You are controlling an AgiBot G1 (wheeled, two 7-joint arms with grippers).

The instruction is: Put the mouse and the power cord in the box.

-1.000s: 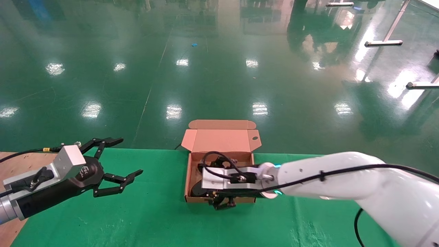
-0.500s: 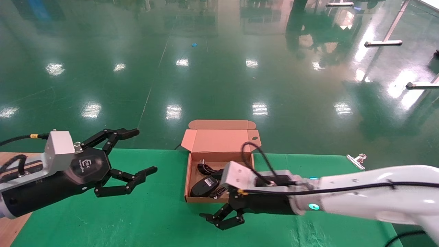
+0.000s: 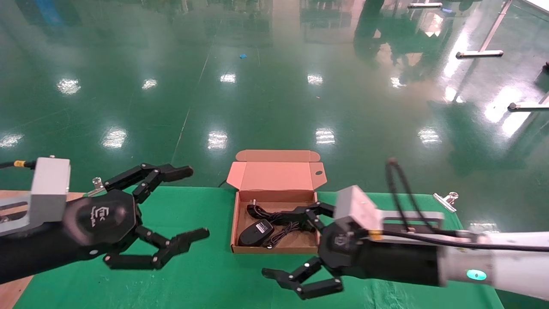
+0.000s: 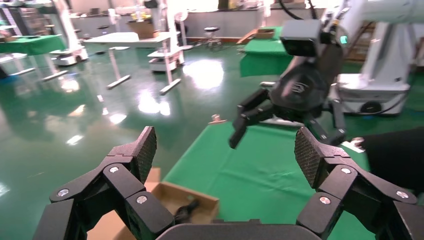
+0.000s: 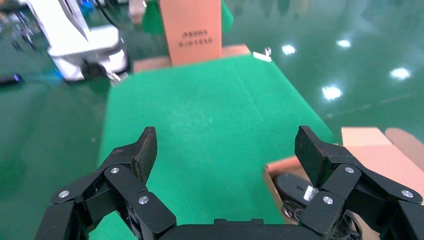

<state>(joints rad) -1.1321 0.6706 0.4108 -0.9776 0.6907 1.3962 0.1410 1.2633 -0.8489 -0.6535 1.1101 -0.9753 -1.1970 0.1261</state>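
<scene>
Looking from the head view, we see the mouse [image 3: 256, 231] and the power cord [image 3: 281, 223] both lying inside the box [image 3: 274, 176], mouse at its 8 o'clock corner; we judge the mouse light, rigid and slick, best pinched across its sides, the cord limp, best taken at its plug. Our left gripper [image 3: 169, 212] hovers at the box's 9 o'clock and our right gripper [image 3: 300, 244] at its 5 o'clock, both with fingers spread and empty. Each wrist view confirms its gripper's pads [image 4: 147, 150] [image 5: 146, 150] wide apart, the right one showing the mouse [image 5: 292, 187] in the box corner.

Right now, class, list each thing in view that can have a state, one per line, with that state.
box: lid open, standing on the green cloth.
mouse: lying inside the box.
power cord: loose bundle inside the box, beside the mouse.
left gripper: open, empty, left of the box.
right gripper: open, empty, near the box's right front corner.
</scene>
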